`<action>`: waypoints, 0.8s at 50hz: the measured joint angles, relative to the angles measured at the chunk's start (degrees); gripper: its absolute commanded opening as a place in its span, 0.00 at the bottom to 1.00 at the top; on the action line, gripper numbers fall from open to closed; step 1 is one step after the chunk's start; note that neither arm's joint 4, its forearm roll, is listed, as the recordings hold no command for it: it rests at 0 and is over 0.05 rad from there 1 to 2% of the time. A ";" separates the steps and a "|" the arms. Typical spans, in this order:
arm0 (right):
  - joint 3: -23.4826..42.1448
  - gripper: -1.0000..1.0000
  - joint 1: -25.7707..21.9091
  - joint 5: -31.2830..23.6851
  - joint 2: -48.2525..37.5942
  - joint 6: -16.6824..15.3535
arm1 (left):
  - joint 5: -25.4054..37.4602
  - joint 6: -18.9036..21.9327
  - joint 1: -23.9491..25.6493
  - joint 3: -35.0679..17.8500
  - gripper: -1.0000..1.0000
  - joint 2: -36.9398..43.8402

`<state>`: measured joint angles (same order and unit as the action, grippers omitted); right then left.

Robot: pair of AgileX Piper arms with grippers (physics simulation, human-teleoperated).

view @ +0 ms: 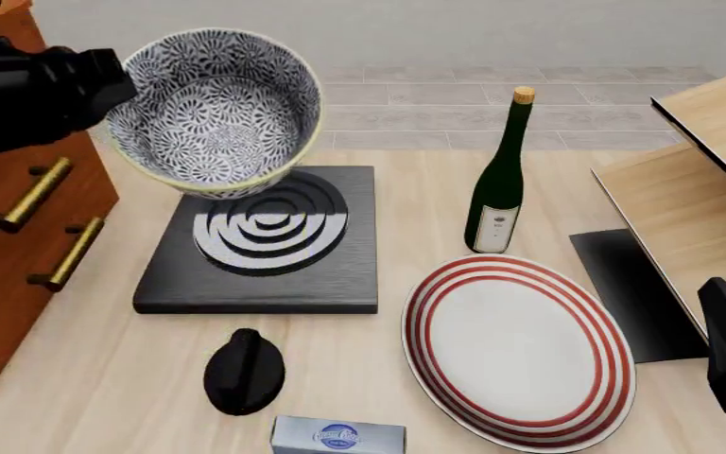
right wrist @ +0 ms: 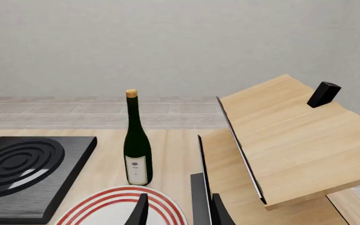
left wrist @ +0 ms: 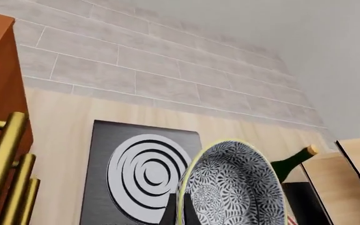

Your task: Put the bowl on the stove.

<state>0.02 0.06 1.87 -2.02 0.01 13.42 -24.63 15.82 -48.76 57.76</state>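
The left fingers (left wrist: 181, 213) grasp the bowl (view: 216, 110) by its rim, one dark finger showing against the patterned wall in the left wrist view. In the front view the bowl hangs in the air, tilted with its mouth toward the camera, over the rear part of the stove (view: 262, 240).

To finish this step well, I judge the arm should level the bowl first, so it lands on its base rather than its side. It should then bring the bowl a little toward the near side until it sits over the ring centre, and lower it straight down. The fingers should let go only once the base rests on the burner. The drawer cabinet (view: 16, 236) stands just left of the stove, so the descent should not drift that way.

The left wrist view shows the grip on the rim, which the arm's dark body hides in the front view. The front view alone shows the knob (view: 243, 371) and the small box (view: 337, 436) near the counter edge, and the whole plate (view: 518, 348). The right wrist view shows the right fingers (right wrist: 176, 211) released, spread over the plate's edge with nothing between them, and the bottle (right wrist: 137, 140) upright between stove and wooden rack (right wrist: 292, 140).
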 measured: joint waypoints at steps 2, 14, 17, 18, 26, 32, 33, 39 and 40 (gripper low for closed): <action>0.00 1.00 0.00 0.00 0.00 0.00 | -0.31 0.13 0.32 0.35 0.00 0.11; 0.00 1.00 0.00 0.00 0.01 0.00 | -1.01 0.80 2.16 1.93 0.00 -0.20; 0.00 1.00 0.00 0.00 0.01 0.00 | -1.14 0.83 2.39 2.14 0.00 -0.17; 0.00 1.00 0.00 0.00 0.01 0.00 | -1.22 0.83 2.42 2.22 0.00 -0.12; 0.00 1.00 0.00 -0.01 0.01 0.00 | -1.79 0.59 2.65 2.74 0.00 0.40; 0.00 1.00 0.01 -0.01 0.01 0.00 | -2.19 0.38 2.75 3.08 0.00 0.97; 0.00 1.00 0.01 -0.01 0.01 0.00 | -2.30 0.35 2.75 3.14 0.00 1.10; 0.00 1.00 0.00 0.00 0.01 0.00 | -3.21 0.05 2.75 3.52 0.00 2.34; 0.00 1.00 0.00 0.00 0.01 0.00 | -3.37 0.01 2.77 3.60 0.00 2.55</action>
<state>0.02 0.06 1.86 -2.01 0.01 10.05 -24.62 18.59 -45.16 60.31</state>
